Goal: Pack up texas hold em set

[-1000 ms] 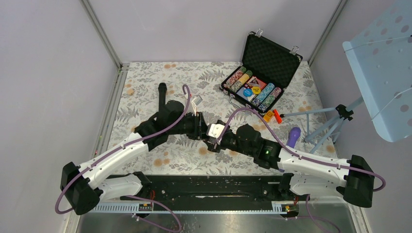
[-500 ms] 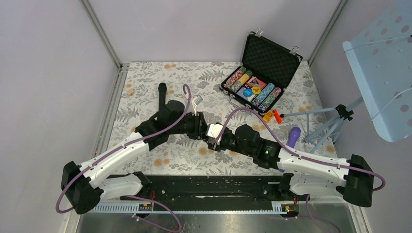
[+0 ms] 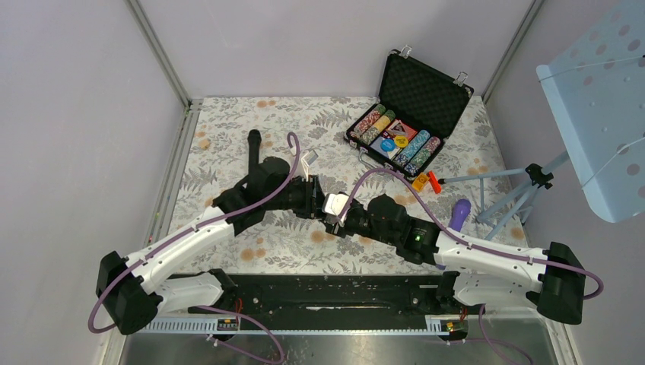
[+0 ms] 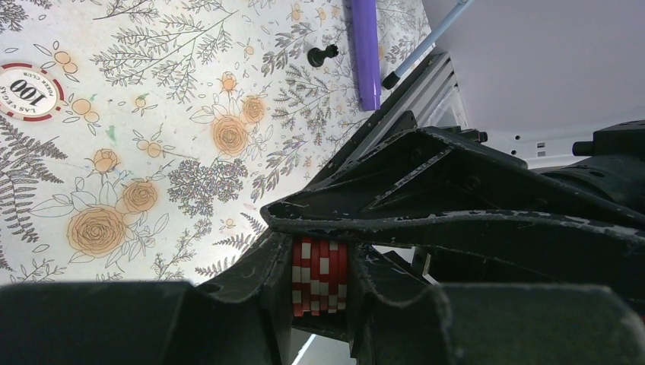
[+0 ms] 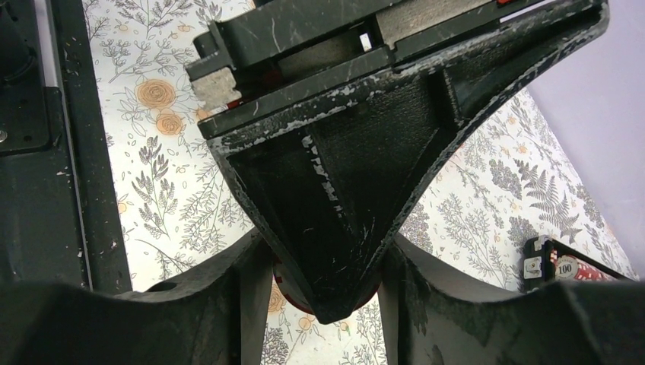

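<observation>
**Top external view.** The black rectangular briefcase with egg-crate foam lining [image 3: 426, 85] stands open at the far right of the flower-printed tablecloth [image 3: 228, 122]. Rows of striped multicoloured poker chips [image 3: 417, 147] lie in its base. It is well apart from both pincers. The left pincer [image 3: 314, 199] and the right pincer [image 3: 332, 219] meet tip to tip in the middle of the table. A black microphone [image 3: 253, 147] lies beyond the left arm.

**Left wrist view.** A short stack of red-and-white striped poker chips [image 4: 319, 283] sits edge-on between the left pincer's [image 4: 319, 266] scuffed black plastic fingers, which are clamped on it. The right pincer's angular black fingers [image 4: 456, 220] cross just above the stack. Whether they touch the chips cannot be told. A single round red-and-white chip marked 100 [image 4: 29, 92] lies flat on the cloth, well apart from the pincers. A smooth purple cylinder [image 4: 366, 53] lies near the table's edge.

**Right wrist view.** The wedge-shaped, scratched black finger of the left pincer [image 5: 335, 190] fills the gap between the two fingers of the right pincer [image 5: 323, 255]. Those fingers stand apart on either side of it. A sliver of the red chip stack [image 5: 283, 293] shows beside the wedge. Whether the right pincer grips anything cannot be told. A corner of the briefcase [image 5: 541, 255] shows at the lower right, well apart.
</observation>
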{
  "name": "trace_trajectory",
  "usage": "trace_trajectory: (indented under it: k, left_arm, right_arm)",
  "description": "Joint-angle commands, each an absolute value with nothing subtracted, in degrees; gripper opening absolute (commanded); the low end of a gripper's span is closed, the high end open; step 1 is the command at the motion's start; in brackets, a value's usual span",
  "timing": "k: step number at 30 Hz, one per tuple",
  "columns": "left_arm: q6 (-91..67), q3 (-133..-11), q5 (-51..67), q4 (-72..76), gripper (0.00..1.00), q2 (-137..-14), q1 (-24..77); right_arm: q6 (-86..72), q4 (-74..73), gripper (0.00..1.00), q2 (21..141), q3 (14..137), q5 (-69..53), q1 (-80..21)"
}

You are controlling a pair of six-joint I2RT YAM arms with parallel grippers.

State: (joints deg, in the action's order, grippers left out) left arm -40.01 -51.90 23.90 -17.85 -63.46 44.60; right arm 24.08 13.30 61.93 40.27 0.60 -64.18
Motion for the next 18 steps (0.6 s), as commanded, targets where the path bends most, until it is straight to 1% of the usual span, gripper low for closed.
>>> trace_trajectory:
  k: [1,4,10,12,18]
  left_arm:
    - [-41.26,-51.63,26.03,-13.64,0.23,-63.64,45.0]
    - [-41.39,-51.42,26.1,-13.3,0.26,-63.7,45.0]
    - [-41.48,-51.37,26.23,-13.07,0.26,-63.89,45.09]
    - [-41.48,-51.46,26.26,-13.1,0.3,-63.96,45.08]
    - [-41.57,-51.49,26.37,-13.07,0.31,-64.24,45.09]
  right_arm:
    - [23.56,16.06,0.0,62.03,42.72,1.72,-64.42]
    - [23.47,15.82,0.0,61.82,42.63,1.63,-64.42]
    - [23.34,15.71,0.0,61.8,42.56,1.68,-64.42]
    - [23.25,15.52,0.0,61.83,42.69,1.73,-64.43]
    - [23.09,14.95,0.0,61.8,42.86,1.48,-64.43]
